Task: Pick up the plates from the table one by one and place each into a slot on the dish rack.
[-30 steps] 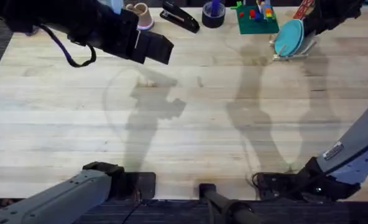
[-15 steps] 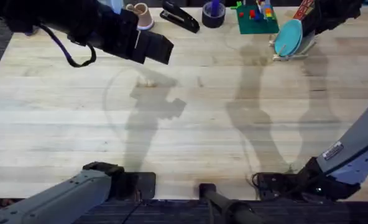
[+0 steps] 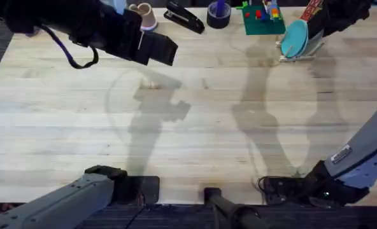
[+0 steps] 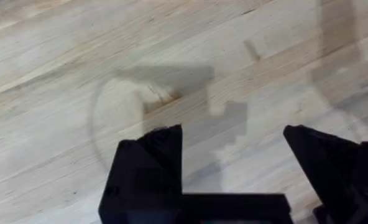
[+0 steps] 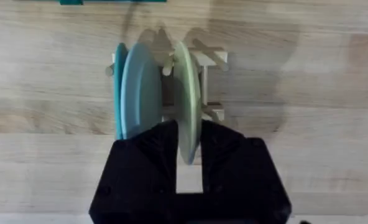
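**Nearly still: the cream plate sits in the rack, fingers around its rim**

Leftmost, the left end effector (image 4: pixel 224 171) hangs over bare tabletop (image 3: pixel 188 127) near the far left corner, its black fingers (image 4: pixel 150 155) spread wide and empty. Nothing lies under it but wood grain and its own shadow. Across the last second it has not shifted in the overhead view.

Moving right along the far edge stand a stapler (image 3: pixel 184 17), a dark pen cup (image 3: pixel 218 14) and a green block tray (image 3: pixel 263 19); none belongs to the job.

Further right, at the far right corner, is the dish rack (image 5: pixel 210 84). A teal plate (image 5: pixel 137 93) stands upright in one slot, with a light blue plate next to it, and the pale cream plate (image 5: pixel 187 99) stands upright beyond them. The right end effector (image 5: pixel 187 146) straddles that cream plate's rim with the fingers narrowly parted; whether they pinch it or have just let go cannot be told. The overhead picture shows only a slight change from the earlier ones, but the arm is moving slowly at the point of release. That suggests this placement is essentially done.

For room: the rack sits close to the tabletop's far and right edges, with the green tray just beside it, so the safest exit looks to be straight up. The wide middle of the tabletop is open.
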Tool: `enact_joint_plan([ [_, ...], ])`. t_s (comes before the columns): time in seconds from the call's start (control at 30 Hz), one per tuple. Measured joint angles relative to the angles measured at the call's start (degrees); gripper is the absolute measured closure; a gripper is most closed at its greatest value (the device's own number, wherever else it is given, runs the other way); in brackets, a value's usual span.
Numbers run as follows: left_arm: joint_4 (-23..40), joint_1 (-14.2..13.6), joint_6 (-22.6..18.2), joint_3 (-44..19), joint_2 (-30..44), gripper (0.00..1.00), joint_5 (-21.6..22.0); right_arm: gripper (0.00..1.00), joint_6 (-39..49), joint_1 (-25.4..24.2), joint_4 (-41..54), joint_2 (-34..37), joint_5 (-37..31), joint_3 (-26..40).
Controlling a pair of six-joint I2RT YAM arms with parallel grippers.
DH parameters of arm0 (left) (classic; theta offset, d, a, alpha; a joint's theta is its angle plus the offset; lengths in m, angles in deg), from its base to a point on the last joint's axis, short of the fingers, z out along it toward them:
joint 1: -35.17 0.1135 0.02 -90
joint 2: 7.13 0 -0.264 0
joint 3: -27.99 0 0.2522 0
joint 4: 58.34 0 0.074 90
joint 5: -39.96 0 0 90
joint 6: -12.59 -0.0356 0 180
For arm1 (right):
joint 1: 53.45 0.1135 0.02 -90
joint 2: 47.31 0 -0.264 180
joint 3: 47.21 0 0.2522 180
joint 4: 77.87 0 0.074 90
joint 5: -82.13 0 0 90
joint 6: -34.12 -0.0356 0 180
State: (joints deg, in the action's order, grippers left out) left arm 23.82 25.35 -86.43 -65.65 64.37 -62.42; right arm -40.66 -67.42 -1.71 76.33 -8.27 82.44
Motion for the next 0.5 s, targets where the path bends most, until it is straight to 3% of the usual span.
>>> enact_joint_plan([
  [0.2, 0.00, 0.00, 0.00, 0.00, 0.00, 0.006, 0.00, 0.781, 0.00, 0.00, 0.66, -2.58, 0.00, 0.00],
  [0.5, 0.00, 0.00, 0.00, -0.01, 0.00, 0.006, 0.02, 0.753, -0.96, 0.00, 5.34, -14.32, 0.00, 0.33],
])
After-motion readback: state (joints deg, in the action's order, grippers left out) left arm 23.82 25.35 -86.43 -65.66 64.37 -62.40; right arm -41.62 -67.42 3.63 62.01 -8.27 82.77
